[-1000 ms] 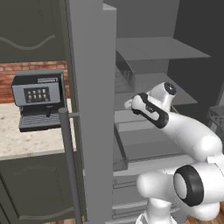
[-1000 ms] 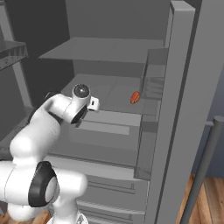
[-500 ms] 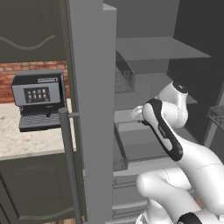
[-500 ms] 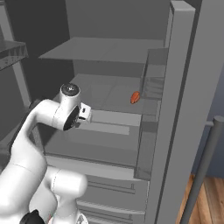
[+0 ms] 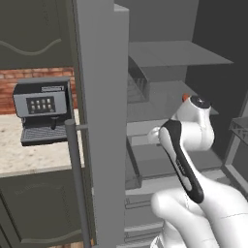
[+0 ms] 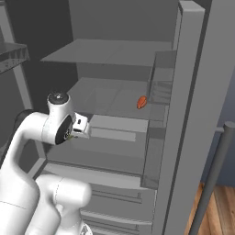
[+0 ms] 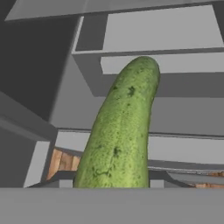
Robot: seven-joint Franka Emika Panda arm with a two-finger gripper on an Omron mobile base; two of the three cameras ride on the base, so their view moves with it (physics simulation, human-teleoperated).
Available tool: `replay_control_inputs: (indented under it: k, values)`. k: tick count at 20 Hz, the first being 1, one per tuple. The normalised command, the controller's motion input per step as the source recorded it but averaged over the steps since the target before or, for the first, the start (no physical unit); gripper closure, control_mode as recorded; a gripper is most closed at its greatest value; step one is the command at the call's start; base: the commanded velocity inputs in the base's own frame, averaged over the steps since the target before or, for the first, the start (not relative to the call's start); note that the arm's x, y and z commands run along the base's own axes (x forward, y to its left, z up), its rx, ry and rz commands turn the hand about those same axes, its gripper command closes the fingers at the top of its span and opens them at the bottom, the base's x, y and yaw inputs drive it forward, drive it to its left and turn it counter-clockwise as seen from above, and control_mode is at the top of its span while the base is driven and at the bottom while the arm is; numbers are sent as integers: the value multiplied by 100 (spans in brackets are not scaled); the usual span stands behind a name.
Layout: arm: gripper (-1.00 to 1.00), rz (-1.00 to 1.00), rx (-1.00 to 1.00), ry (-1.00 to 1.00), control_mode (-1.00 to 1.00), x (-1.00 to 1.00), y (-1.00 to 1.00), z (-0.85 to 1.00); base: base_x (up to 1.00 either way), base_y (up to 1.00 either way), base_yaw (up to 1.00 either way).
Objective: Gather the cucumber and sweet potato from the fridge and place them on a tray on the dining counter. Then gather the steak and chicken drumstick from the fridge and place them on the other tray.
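While the fingers grip the long green bumpy cucumber (image 7: pixel 120 131), draw it straight out past the grey fridge shelf (image 6: pixel 114 98), keeping the orange sweet potato (image 6: pixel 142 102) untouched.

No text, label, brand or number can be read. The black and silver coffee machine (image 5: pixel 42 111) on the beige stone desk (image 5: pixel 29 152) has a small panel of pale icons, too blurred to make out.

Flat, even rendered light; dim grey interior; sharp throughout.
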Motion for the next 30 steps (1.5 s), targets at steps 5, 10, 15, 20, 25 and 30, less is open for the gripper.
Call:
replay_control_inputs:
  k: [5, 10, 15, 20, 25, 30]
  values:
    - [100, 0, 0, -2, -100, -17, -13, 0, 0, 0, 0]
    - [100, 0, 0, -10, 100, -30, -4, 0, -11, -1, 0]
    - [100, 0, 0, 0, 100, 0, 0, 0, -87, -22, -8]
    - [100, 0, 0, 0, 100, 0, 0, 0, -46, -33, -20]
    - [100, 0, 0, 0, 100, 0, 0, 0, -28, -44, -27]
    - [100, 0, 0, 0, 100, 0, 0, 0, -26, -40, -29]
